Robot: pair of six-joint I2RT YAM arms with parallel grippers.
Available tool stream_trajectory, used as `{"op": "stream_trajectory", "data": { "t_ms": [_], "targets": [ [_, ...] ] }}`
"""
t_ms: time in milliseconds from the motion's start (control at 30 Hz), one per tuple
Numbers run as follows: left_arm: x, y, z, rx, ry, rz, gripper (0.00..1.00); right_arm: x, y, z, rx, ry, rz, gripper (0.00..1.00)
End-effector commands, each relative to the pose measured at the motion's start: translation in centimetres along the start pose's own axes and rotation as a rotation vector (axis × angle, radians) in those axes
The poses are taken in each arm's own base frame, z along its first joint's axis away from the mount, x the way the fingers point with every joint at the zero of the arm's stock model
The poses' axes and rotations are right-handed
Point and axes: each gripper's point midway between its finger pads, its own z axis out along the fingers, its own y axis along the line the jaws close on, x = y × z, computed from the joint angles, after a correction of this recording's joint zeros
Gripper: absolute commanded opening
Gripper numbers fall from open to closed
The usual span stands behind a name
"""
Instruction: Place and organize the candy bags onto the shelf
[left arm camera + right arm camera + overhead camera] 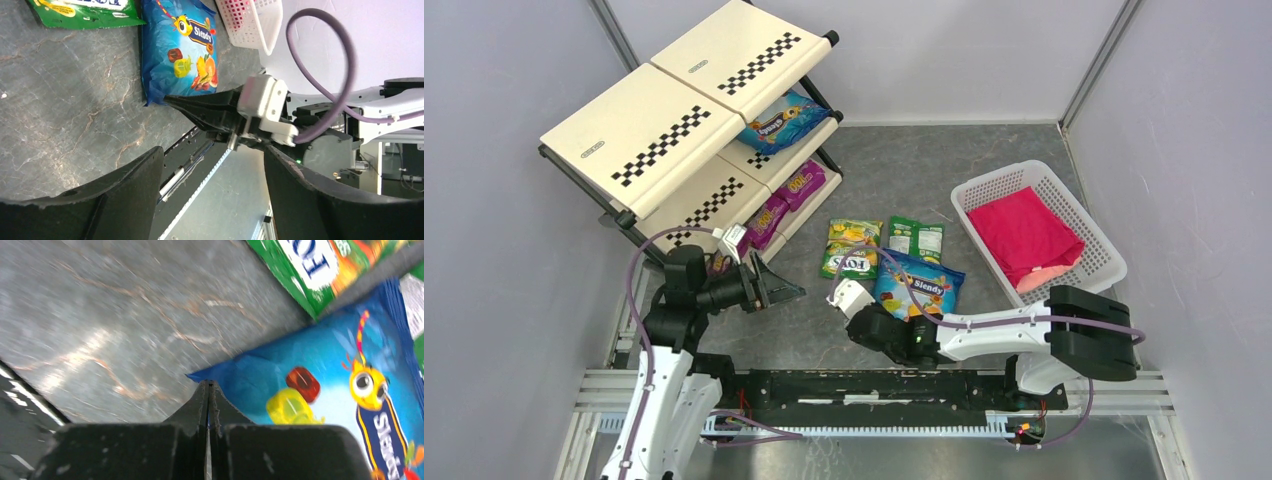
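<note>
My right gripper [208,390] is clenched, the two fingers pressed flat together with no gap showing. Its tips sit right at the near corner of the blue candy bag [310,370], which lies flat on the table and spreads away ahead of the tips and to one side. I cannot tell whether any of the bag's film is caught between the fingers or whether they have met just short of its edge. A green-yellow bag [320,270] lies beyond the blue one, farther out from my tips.

My left gripper [212,150] hangs released, fingers spread wide with nothing between them. It hovers well up, beside the foot of the shelf [664,140] and well apart from the bags on the table.

I judge this to be the pick-up of the blue bag, with several bags already on the shelf's lower tiers and three left on the table. The next move calls for a small, slow lift to test the hold. If the corner rises with me, I carry it across to a free tier. If not, I open, reach further over the edge and close again.
</note>
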Motion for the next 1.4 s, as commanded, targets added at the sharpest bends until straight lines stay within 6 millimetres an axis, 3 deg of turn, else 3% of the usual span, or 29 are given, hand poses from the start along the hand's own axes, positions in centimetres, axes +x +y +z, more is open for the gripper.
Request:
{"op": "stream_trajectory", "data": {
  "t_ms": [0, 167, 267, 467, 600, 700, 800, 933, 1100, 1233, 1367],
  "targets": [
    [-0.3, -0.4, 0.2, 0.032, -0.023, -0.028, 0.78, -7.9, 3.0, -0.9, -0.154, -0.243, 0.088, 0.0],
    [0.4, 1.8, 0.9, -0.021, -0.018, -0.108, 0.67, -11.7, 4.7, -1.0, -0.26, -0.33, 0.157, 0.0],
    [1.2, 2.9, 1.1, -0.053, 0.002, -0.152, 0.63, -12.0, 3.6, -0.8, -0.234, -0.293, 0.174, 0.01],
    [1.1, 3.6, 0.9, -0.1, -0.005, -0.102, 0.7, -6.2, 0.0, -2.3, -0.123, -0.089, 0.06, 0.63],
    [0.5, 3.4, 1.2, -0.086, -0.009, -0.094, 0.71, -1.3, -2.2, -3.7, -0.082, 0.036, -0.1, 0.79],
    [0.1, 3.5, 1.4, -0.088, -0.002, -0.086, 0.71, 0.6, -3.1, -4.7, -0.033, 0.085, -0.228, 0.87],
    [0.0, 3.5, 1.5, -0.088, 0.012, -0.078, 0.72, 1.2, -3.3, -5.1, 0.021, 0.118, -0.338, 0.94],
    [0.3, 3.6, 1.6, -0.077, 0.032, -0.083, 0.73, 2.1, -3.3, -4.4, 0.089, 0.182, -0.43, 0.92],
    [0.9, 3.9, 1.4, -0.096, 0.044, -0.085, 0.74, 3.3, -1.9, -3.2, 0.084, 0.216, -0.47, 0.74],
    [0.8, 3.6, 1.3, -0.086, 0.042, -0.087, 0.75, 3.5, -2.2, -2.3, 0.137, 0.223, -0.493, 0.58],
    [0.7, 3.1, 1.2, -0.072, 0.045, -0.087, 0.75, 4.1, -2.1, -1.6, 0.164, 0.241, -0.51, 0.5]
  ]
}}
